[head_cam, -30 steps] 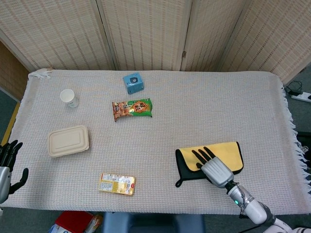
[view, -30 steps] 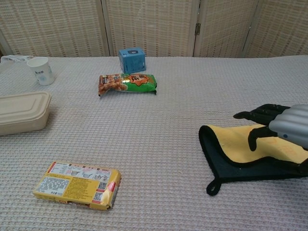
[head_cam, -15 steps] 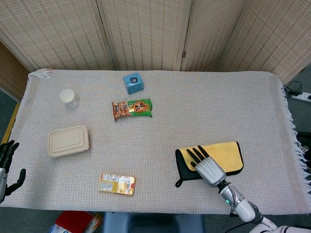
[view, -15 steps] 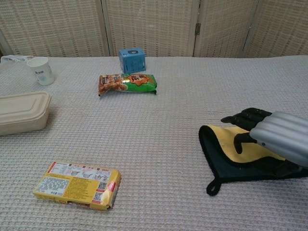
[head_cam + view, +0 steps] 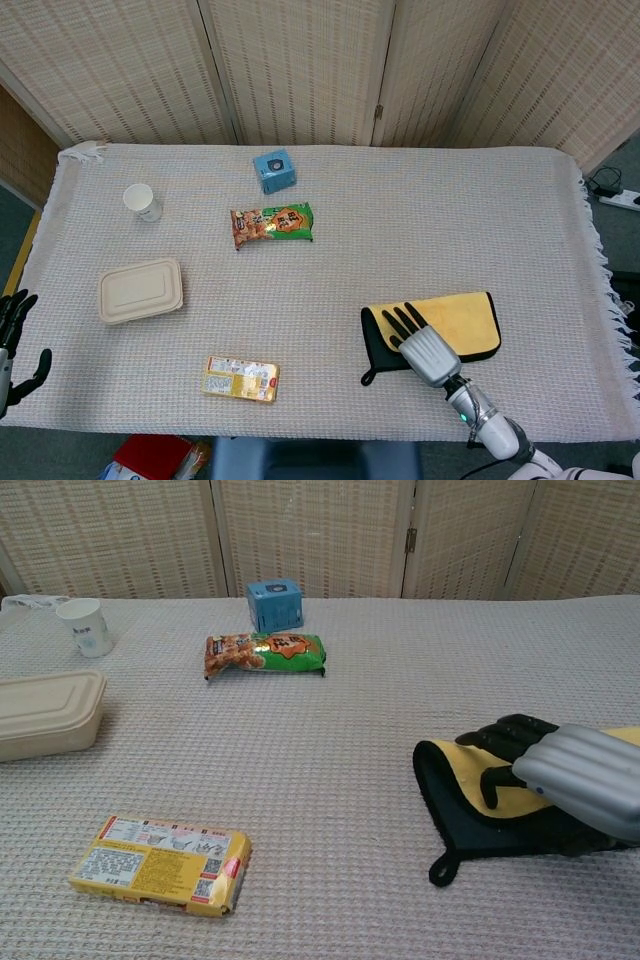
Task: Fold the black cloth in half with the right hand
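Observation:
The black cloth lies folded at the table's front right, its yellow inner side facing up and a small loop sticking out at its near left corner. My right hand lies over the cloth's near left part with fingers spread flat and nothing gripped. My left hand hangs off the table's front left corner with its fingers apart, holding nothing.
A yellow snack box lies near the front edge. A beige lidded container sits at the left, a paper cup behind it. A green-orange snack bag and a blue box lie further back.
My right hand has sunk down and moved slightly left over the cloth. My left hand has hardly moved at the table's corner. The cloth has not moved.

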{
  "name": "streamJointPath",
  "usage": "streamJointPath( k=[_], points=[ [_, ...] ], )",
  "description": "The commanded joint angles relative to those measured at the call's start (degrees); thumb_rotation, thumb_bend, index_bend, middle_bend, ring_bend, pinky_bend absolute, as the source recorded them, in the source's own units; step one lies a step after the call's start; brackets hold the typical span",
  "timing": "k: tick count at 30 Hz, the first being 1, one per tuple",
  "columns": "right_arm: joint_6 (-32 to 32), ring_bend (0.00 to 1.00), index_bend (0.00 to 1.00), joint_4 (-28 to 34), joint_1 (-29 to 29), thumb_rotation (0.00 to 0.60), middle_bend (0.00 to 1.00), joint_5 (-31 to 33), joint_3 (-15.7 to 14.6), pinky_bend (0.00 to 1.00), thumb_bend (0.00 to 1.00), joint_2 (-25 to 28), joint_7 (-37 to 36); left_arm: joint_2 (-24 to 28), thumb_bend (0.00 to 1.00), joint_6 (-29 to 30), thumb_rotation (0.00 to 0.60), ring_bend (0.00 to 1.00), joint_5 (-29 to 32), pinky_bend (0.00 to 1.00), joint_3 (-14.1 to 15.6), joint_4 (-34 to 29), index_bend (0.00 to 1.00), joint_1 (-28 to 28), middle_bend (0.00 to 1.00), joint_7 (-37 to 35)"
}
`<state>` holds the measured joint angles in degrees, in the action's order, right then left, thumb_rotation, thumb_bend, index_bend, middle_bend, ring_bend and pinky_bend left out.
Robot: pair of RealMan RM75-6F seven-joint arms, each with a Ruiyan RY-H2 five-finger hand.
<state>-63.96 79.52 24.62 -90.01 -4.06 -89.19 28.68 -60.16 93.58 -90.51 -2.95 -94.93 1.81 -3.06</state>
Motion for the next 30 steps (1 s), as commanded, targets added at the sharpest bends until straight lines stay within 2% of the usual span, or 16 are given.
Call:
streamJointPath(
  k=[1,9,19,25,30],
  points=[
    [-0.1,0.04,0.43,-0.7,-0.1,0.600,0.08,-0.1,0.0,0.00,0.45,-0.6,-0.2,0.1,0.54,0.1,0.600,0.00,-0.1,0.00,0.0,0.0,0.00,0.0,0.08,-0.2],
    [-1.7,0.08,0.50,-3.8,-0.5,0.600,0.13,-0.8,0.8,0.00,0.45,-3.0,-1.5,0.2,0.54,0.5,0.600,0.00,-0.4,0.00,0.0,0.1,0.00,-0.2,0.08,-0.8],
    [-3.9,0.13,0.64,-6.4,-0.9,0.600,0.20,-2.1,1.3,0.02,0.45,-4.8,-4.1,0.2,0.54,0.8,0.600,0.00,-0.8,0.00,0.0,0.3,0.00,-0.3,0.08,-1.1],
    [-5.2,0.14,0.66,-5.1,-1.1,0.600,0.22,-3.2,1.1,0.02,0.45,-4.4,-6.8,-0.1,0.54,0.9,0.600,0.00,-1.0,0.00,0.0,0.5,0.00,-0.3,0.08,-0.9],
    [-2.3,0.15,0.66,-0.9,-0.5,0.600,0.23,-1.5,1.1,0.02,0.45,-3.1,-9.7,-0.2,0.54,0.8,0.600,0.00,-0.9,0.00,0.0,0.5,0.00,-0.3,0.08,-0.5]
  ],
)
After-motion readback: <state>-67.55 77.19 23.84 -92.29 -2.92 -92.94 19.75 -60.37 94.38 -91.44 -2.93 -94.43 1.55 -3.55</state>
